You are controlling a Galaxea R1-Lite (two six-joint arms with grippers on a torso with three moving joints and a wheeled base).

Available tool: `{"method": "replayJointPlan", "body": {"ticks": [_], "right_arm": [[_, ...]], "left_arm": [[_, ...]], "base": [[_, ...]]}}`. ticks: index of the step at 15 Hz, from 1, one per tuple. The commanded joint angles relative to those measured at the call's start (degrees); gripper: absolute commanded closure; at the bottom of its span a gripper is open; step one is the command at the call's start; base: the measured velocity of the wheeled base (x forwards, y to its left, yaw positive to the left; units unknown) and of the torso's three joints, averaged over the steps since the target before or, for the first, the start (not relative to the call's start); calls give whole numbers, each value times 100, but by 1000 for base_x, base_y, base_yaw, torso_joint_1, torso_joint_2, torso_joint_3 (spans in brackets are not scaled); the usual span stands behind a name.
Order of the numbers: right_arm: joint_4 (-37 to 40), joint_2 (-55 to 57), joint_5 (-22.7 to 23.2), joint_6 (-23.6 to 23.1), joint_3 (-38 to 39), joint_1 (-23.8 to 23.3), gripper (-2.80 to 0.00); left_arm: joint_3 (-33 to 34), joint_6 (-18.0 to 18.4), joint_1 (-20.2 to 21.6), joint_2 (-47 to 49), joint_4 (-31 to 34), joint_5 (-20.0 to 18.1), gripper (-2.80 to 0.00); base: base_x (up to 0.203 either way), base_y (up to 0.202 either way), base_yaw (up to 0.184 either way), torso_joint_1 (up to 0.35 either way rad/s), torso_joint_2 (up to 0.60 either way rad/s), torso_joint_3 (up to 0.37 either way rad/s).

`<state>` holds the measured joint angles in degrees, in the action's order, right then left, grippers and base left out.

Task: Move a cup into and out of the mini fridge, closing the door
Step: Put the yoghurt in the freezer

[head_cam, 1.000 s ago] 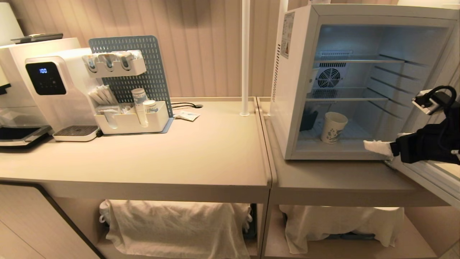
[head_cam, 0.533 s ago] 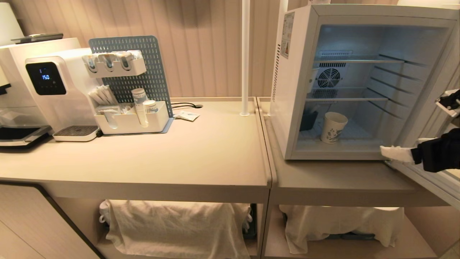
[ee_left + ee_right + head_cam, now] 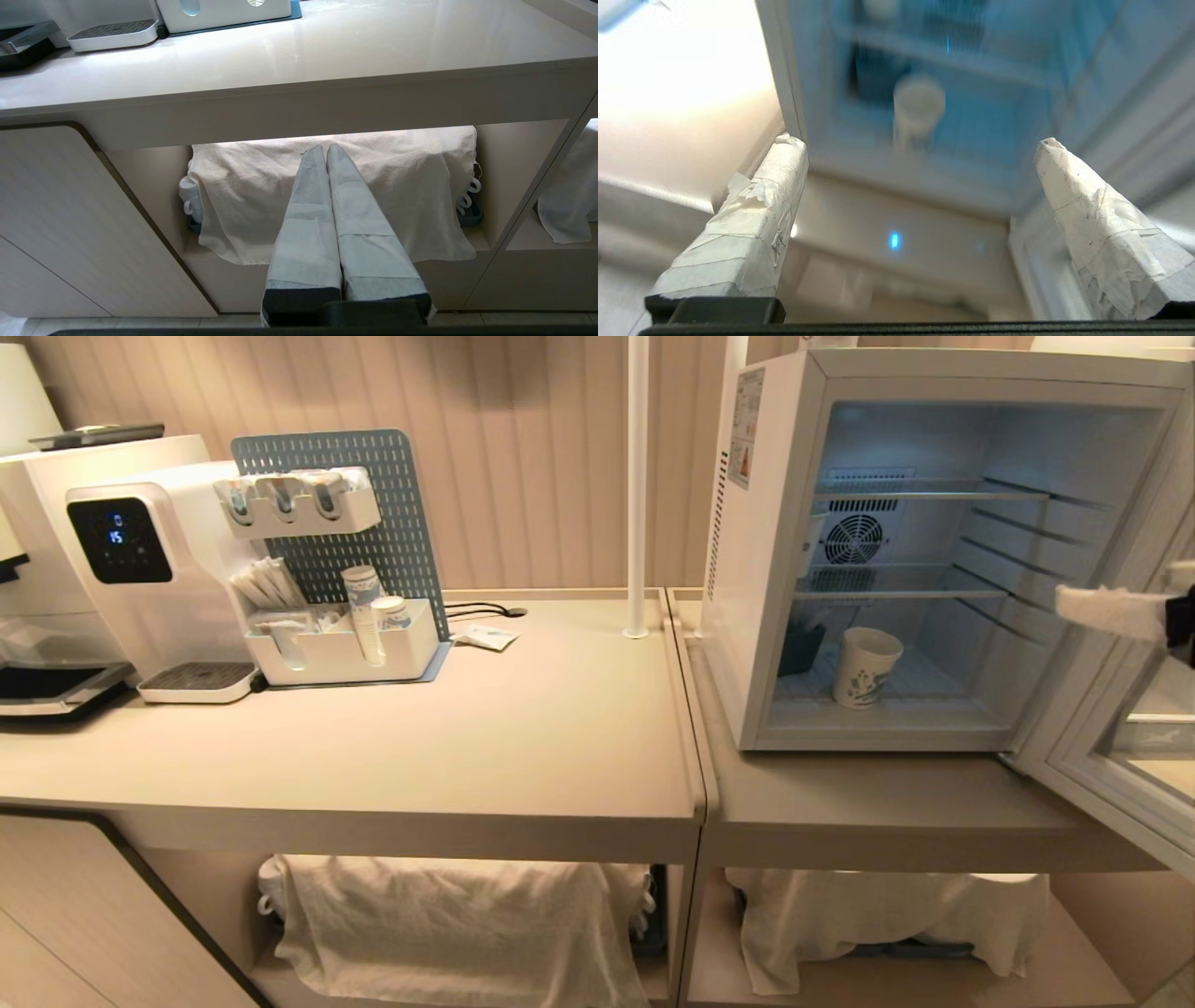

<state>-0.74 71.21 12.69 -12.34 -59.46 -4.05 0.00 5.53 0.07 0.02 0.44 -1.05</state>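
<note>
A white water dispenser (image 3: 140,569) with a dark lit screen stands at the far left of the table (image 3: 523,728); its drip tray (image 3: 198,679) sits low in front. Just beside it a blue pegboard (image 3: 373,504) carries a white bin (image 3: 299,504) up high and a white tray (image 3: 345,653) below, holding stacked paper cups (image 3: 362,611) and sachets. A small packet (image 3: 485,636) lies near a black cable (image 3: 481,609). A white pole (image 3: 638,485) rises from the table. Under the table, pale cloths (image 3: 448,915) drape over the lower shelf.

Drinks corner: water dispenser (image 3: 140,569), mini fridge (image 3: 775,560)
</note>
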Motion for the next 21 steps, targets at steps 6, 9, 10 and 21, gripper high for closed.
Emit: {"method": "replayJointPlan", "body": {"ticks": [6,9,10,21], "right_arm": [[-429,-43,49,-19,-154,196,-280],[-328,-366,10,-50,342,177,-280],[-299,-494,-41,-55,563,158,-280],[484,-2045,-1076,-19,2257,-34,0]], "left_arm": [[0,0,1,-2,0,-1,0],[0,0,1,-2,0,-1,0],[0,0,1,-2,0,-1,0],[0,0,1,-2,0,-1,0]], "base": [[0,0,0,0,0,0],[0,0,0,0,0,0],[0,0,0,0,0,0],[0,0,0,0,0,0]]}}
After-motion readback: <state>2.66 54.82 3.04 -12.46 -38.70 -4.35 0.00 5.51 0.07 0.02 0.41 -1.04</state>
